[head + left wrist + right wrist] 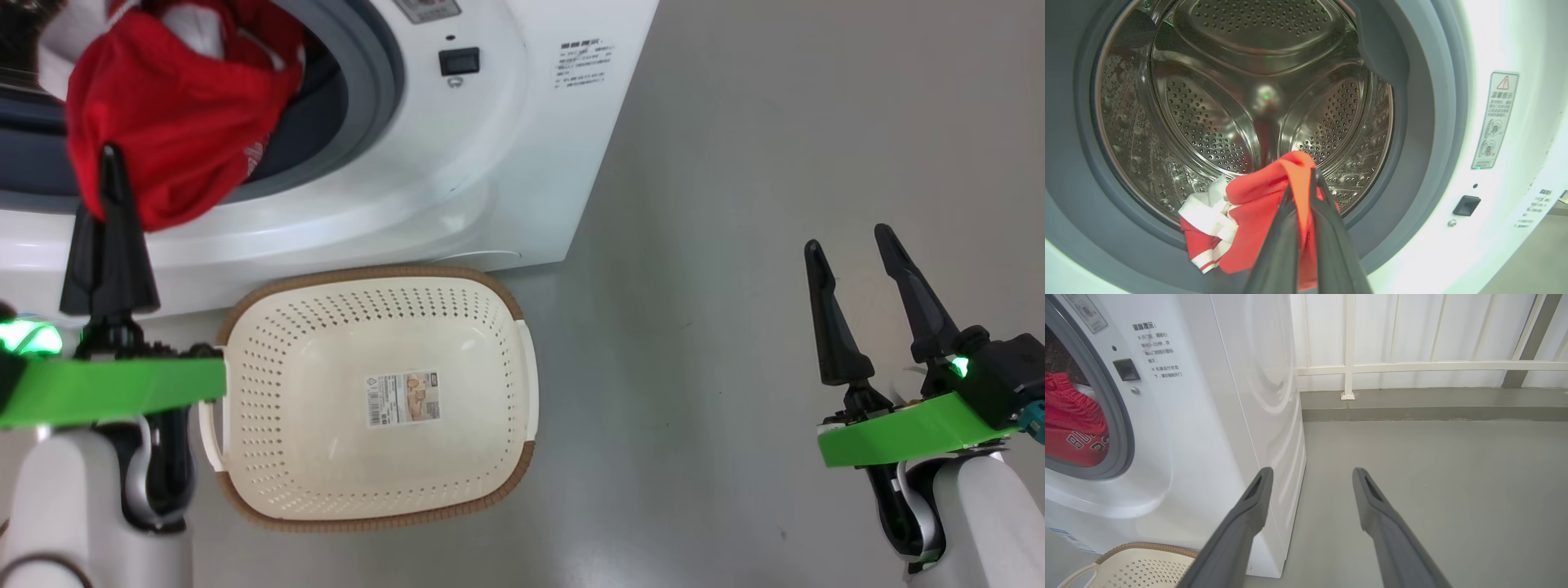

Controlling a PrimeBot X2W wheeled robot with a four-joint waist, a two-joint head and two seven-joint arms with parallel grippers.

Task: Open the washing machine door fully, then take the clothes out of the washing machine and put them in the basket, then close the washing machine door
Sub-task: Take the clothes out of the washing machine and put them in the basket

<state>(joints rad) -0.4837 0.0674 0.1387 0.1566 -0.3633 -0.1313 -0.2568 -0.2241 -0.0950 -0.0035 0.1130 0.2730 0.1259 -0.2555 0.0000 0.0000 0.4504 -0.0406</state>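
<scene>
So, roughly a third of the job looks done. The washing machine [490, 163] is seen with its mouth wide open and nothing across it, so the door-opening step is taken as finished. The left gripper [110, 159] is clamped tight on the clothes [180, 122], a red bundle with white trim, and the fabric is pinched right between the two dark fingers. The bundle is draped over the grey rubber ring [380, 69] at the mouth, partly out of the steel drum [1208, 122], and none of it has been put in the basket [371, 272] yet. The basket is parked on the floor [735, 163] just in front of the machine, below the held bundle and a bit to its right, with only a sticker [402, 398] on its bottom. The right gripper [849, 238] is held spread apart with nothing in it, well off to the side. What's left, as judged from here: the bundle has to be carried over and let go above the basket, the drum should be checked for leftovers (can't be told from these angles), and the door has to be shut.
</scene>
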